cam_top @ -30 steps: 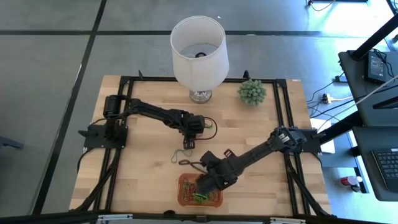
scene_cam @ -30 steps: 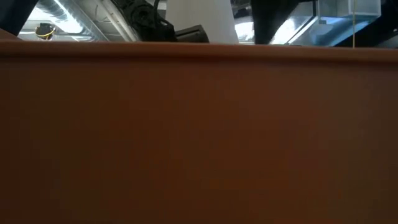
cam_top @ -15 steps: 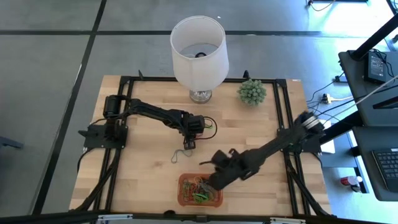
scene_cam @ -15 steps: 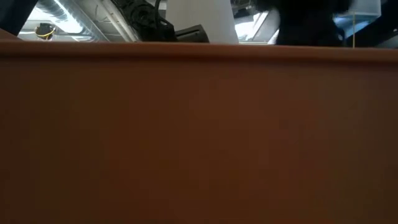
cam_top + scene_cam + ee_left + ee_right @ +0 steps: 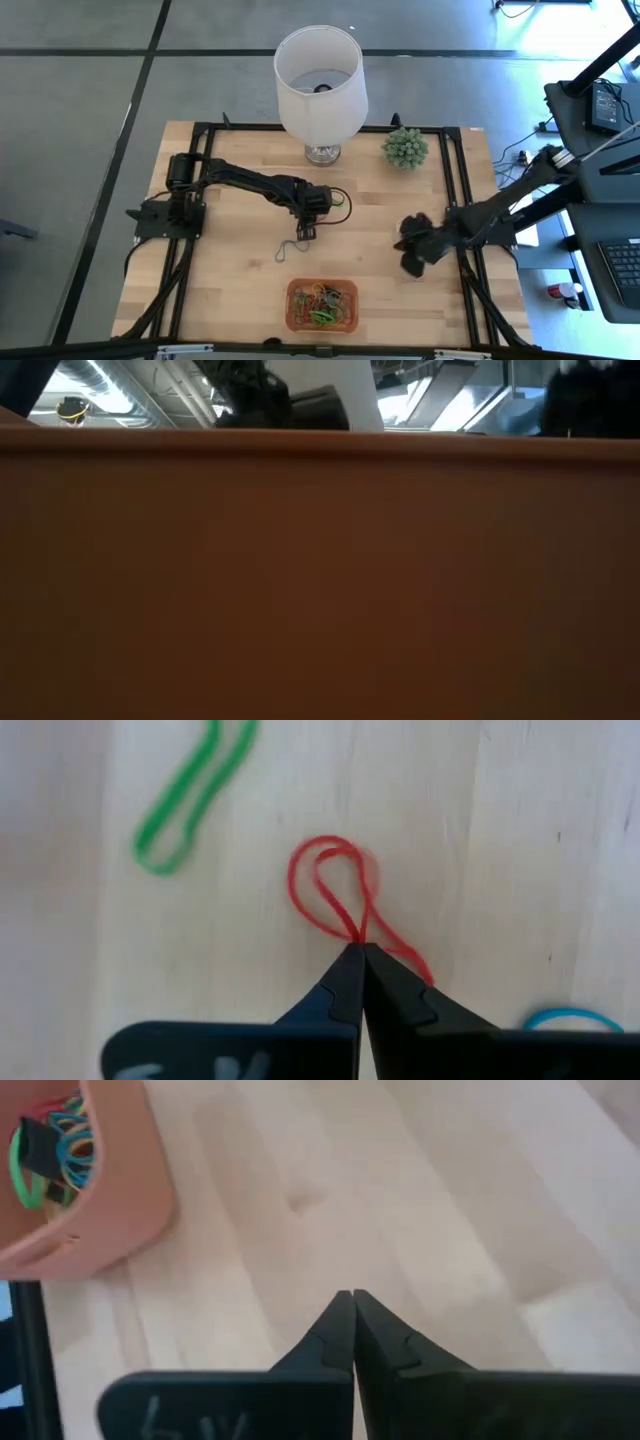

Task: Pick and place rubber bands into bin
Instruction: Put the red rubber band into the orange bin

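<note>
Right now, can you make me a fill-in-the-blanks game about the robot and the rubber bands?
1. The left gripper is pinching a rubber band whose colour is ____.
2. The collected bands sit in a bin coloured ____.
3. The right gripper, over bare wood, is shut and holds ____.
4. Near the red band lies a long loop coloured ____.

Missing words: red; orange; nothing; green

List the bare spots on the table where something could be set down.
Free: the wood between the bin and the table's left rail, and between the lamp base and the left arm. Crowded: mid-table, where the left gripper pinches a red rubber band among loose bands.
</note>
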You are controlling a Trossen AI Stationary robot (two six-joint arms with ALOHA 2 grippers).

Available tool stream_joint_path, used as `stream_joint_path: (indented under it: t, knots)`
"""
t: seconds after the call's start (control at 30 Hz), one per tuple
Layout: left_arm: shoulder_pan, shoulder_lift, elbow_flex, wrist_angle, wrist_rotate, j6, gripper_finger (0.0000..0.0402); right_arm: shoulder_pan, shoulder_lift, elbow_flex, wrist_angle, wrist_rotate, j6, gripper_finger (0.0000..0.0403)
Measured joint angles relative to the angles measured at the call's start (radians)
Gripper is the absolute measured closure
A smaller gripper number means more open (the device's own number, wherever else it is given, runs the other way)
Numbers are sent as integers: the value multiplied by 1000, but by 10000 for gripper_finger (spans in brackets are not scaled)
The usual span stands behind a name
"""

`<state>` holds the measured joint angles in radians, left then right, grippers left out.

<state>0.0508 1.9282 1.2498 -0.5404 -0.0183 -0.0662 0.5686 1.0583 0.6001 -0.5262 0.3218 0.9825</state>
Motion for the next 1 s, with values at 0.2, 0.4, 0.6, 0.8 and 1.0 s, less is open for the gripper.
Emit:
stream_joint_path:
  t: [0.2, 0.4, 0.6, 0.8, 1.0]
  knots:
    - [-44, 0, 150, -149, -126, -28, 400, 0, -284, -192, 15, -1, 3, 402]
    - [-89, 0, 305, -261, -168, -79, 400, 0, -455, -278, 20, -1, 0, 401]
    - [-140, 0, 450, -388, -204, -79, 400, 0, -495, -295, 15, -1, 7, 393]
    - [-210, 0, 607, -518, -208, -100, 400, 0, -494, -292, 10, -1, -21, 392]
    - [-320, 0, 767, -556, -209, -151, 400, 0, -494, -292, 8, -1, -117, 392]
